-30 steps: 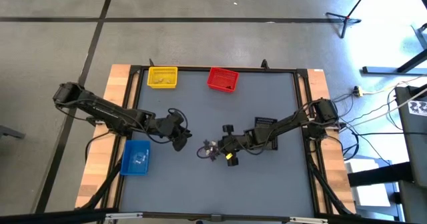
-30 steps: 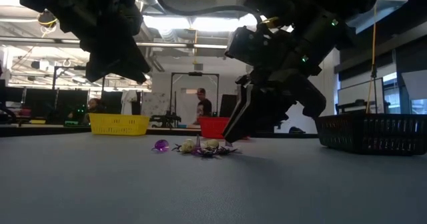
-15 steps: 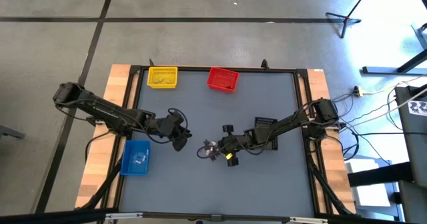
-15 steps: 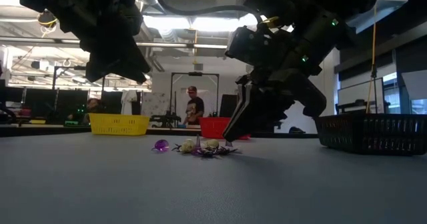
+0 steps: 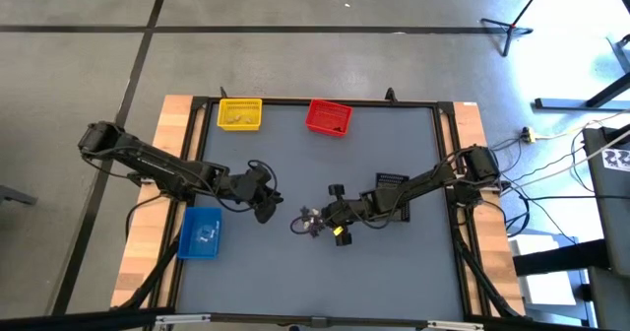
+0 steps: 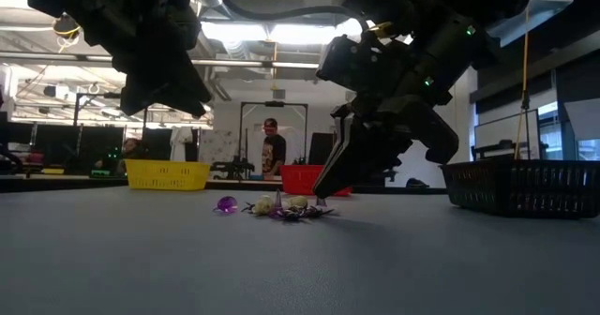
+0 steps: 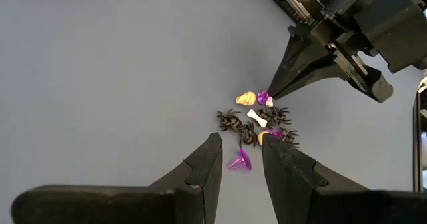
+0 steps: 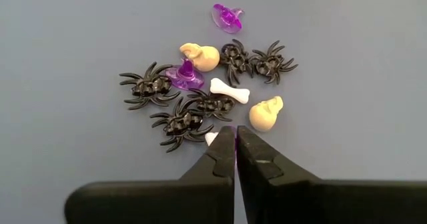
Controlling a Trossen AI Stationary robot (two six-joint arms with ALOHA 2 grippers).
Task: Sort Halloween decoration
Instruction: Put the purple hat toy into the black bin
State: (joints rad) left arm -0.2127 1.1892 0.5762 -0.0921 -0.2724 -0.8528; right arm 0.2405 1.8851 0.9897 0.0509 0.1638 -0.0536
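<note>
Well, the pile: Halloween decoration (image 8: pixel 210 97) heaped mid-table, at about six o'clock from the red bin (image 5: pixel 329 117).
Right gripper (image 8: pixel 235 143): pinched shut at the pile's edge; a white bit shows there, held or not I cannot tell.
Left gripper (image 7: pixel 240 151): parted, empty, hovering near.
Handling: light, stiff, skittery; pinch one across its body.

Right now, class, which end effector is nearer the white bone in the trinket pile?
Right. The right end effector has its tips at the pile beside the white bone; the left end effector hovers off to the pile's side.
</note>
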